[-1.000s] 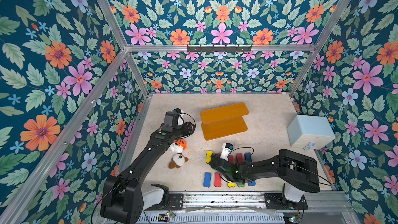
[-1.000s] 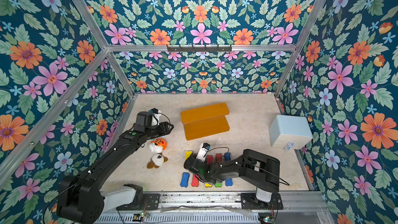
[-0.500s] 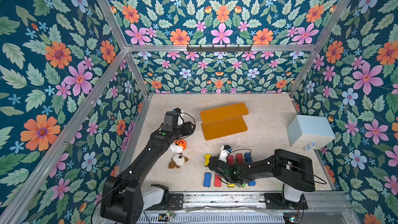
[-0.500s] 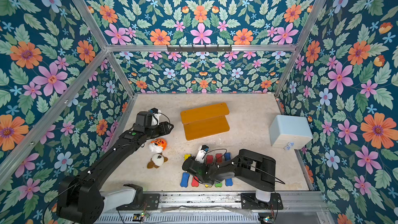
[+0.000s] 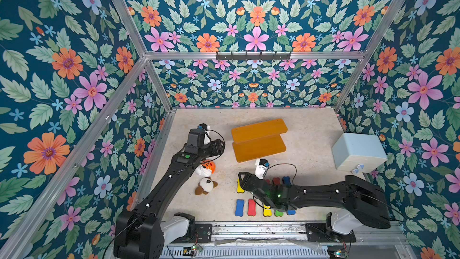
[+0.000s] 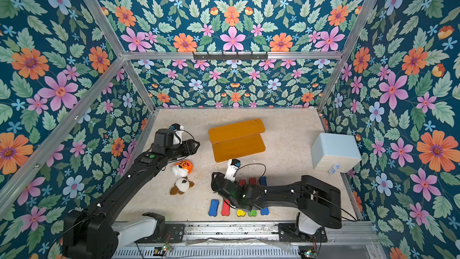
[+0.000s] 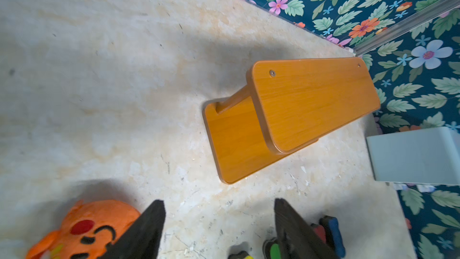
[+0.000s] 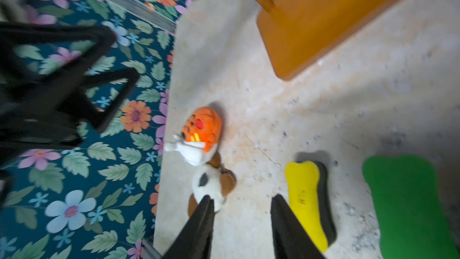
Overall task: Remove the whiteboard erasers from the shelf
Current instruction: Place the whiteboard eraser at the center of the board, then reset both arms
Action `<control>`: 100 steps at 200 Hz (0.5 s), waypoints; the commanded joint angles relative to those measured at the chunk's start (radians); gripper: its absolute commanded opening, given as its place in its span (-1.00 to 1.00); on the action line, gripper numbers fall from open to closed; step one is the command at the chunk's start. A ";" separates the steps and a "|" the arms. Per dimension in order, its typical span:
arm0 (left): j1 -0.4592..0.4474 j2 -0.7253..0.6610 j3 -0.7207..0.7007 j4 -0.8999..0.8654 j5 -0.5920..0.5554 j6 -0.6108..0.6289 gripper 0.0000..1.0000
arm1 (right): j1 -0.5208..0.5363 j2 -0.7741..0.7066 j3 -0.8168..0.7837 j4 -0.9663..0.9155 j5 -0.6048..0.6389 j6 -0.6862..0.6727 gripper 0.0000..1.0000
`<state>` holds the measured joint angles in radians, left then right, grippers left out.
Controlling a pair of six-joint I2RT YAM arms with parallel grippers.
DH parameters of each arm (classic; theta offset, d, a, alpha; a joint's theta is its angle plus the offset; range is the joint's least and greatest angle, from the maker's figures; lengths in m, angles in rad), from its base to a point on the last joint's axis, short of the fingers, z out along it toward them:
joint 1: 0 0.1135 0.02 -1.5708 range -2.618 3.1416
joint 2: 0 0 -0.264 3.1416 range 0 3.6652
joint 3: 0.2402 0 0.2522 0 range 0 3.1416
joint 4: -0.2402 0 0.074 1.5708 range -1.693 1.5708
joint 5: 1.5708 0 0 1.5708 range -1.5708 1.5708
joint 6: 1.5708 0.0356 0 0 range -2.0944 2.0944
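Foam erasers [image 5: 239, 207] lie near, seemingly light and squashy with felt backs; pinch one across its narrow waist. Left gripper [image 7: 218, 201] and right gripper [image 8: 241, 196] both stand parted, empty.

The shelf [image 5: 258, 140] is glossy orange-brown with a wood grain. The whiteboard erasers [image 5: 239, 207] are blue, red, yellow and green, with dark felt undersides. The worktop [image 5: 311, 130] is mottled beige and the box [image 5: 358, 151] pale blue. The walls [image 5: 74, 71] are dark teal with pink, orange and pale blue flowers.
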<state>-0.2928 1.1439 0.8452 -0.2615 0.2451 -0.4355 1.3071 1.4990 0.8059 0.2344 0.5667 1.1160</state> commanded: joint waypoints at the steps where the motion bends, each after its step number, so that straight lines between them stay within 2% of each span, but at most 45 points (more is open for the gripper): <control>1: 0.002 -0.043 -0.008 0.054 -0.182 0.080 0.99 | 0.001 -0.103 -0.023 -0.132 0.250 -0.313 0.36; 16: 0.002 -0.086 -0.065 0.158 -0.349 0.154 0.99 | -0.008 -0.201 -0.104 -0.125 0.505 -0.434 0.59; 23: 0.002 -0.109 -0.110 0.237 -0.414 0.190 0.99 | -0.019 -0.253 -0.184 -0.007 0.585 -0.592 0.66; 32: 0.002 -0.131 -0.172 0.332 -0.466 0.233 0.99 | -0.051 -0.334 -0.303 0.221 0.590 -0.863 0.70; 38: 0.003 -0.136 -0.211 0.391 -0.513 0.243 0.99 | -0.088 -0.400 -0.389 0.342 0.563 -0.995 0.75; 45: 0.003 -0.135 -0.265 0.468 -0.575 0.252 0.98 | -0.146 -0.482 -0.478 0.431 0.511 -1.072 0.77; 53: 0.006 -0.125 -0.332 0.568 -0.615 0.290 0.95 | -0.227 -0.583 -0.566 0.455 0.419 -1.112 0.76; 67: 0.012 -0.091 -0.451 0.753 -0.621 0.375 0.89 | -0.394 -0.772 -0.691 0.438 0.257 -1.126 0.77; 76: 0.025 -0.060 -0.526 0.879 -0.590 0.464 0.87 | -0.503 -0.877 -0.737 0.442 0.223 -1.092 0.84; 83: 0.037 -0.033 -0.578 0.969 -0.561 0.510 0.85 | -0.583 -0.959 -0.758 0.391 0.108 -1.129 0.85; 90: 0.059 -0.002 -0.598 1.002 -0.539 0.504 0.85 | -0.656 -1.015 -0.803 0.454 0.028 -1.176 0.85; 100: 0.109 0.044 -0.594 1.020 -0.461 0.483 0.82 | -0.750 -1.041 -0.830 0.494 0.011 -1.190 0.89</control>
<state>-0.2489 1.1191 0.2794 0.4633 -0.2813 -0.0483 0.7162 0.5449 0.0429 0.5964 0.7998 0.0898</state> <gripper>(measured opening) 0.923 0.926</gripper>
